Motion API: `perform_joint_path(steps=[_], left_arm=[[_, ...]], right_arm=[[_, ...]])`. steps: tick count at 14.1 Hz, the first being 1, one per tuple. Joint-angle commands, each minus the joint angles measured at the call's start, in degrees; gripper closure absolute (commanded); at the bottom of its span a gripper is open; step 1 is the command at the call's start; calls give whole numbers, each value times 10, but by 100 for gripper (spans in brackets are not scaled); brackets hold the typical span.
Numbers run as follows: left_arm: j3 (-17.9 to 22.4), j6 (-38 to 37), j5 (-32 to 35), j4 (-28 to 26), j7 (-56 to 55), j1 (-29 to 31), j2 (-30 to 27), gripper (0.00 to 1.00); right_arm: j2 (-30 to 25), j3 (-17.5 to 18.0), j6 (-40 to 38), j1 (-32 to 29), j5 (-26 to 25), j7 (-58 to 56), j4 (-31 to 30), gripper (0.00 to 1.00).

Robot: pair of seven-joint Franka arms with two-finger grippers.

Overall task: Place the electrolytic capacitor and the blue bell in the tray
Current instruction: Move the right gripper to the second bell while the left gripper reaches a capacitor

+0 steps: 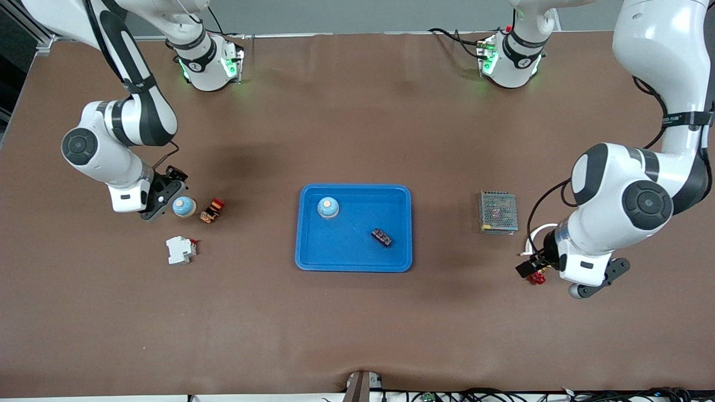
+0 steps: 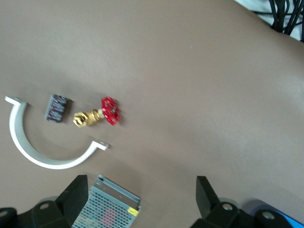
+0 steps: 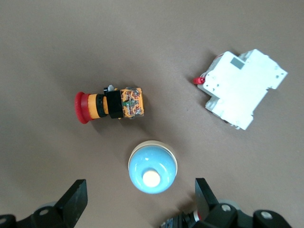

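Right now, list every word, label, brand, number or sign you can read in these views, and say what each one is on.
None can be read.
Left arm: white lettering on its black band, too small to read.
Metal mesh box: yellow and pink stickers, print blurred.
Small dark block: pale markings, not legible.
White breaker: no text shows.
Red push button: a patterned label on its body, unreadable.
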Motion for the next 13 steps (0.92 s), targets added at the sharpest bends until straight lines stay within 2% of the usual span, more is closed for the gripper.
perform_joint_path(steps=[1, 7, 13], left_arm=[[-3, -12, 10, -11, 33, 19, -19, 0], [-1, -12, 11, -12, 99, 74, -13, 0], [-1, -9, 21, -23, 183, 150, 5, 0]], right_arm=[[16, 9, 39, -23, -4, -23, -18, 0], [64, 9, 111, -35, -4, -35, -31, 0], [91, 10, 142, -36, -4, -35, -38, 0]])
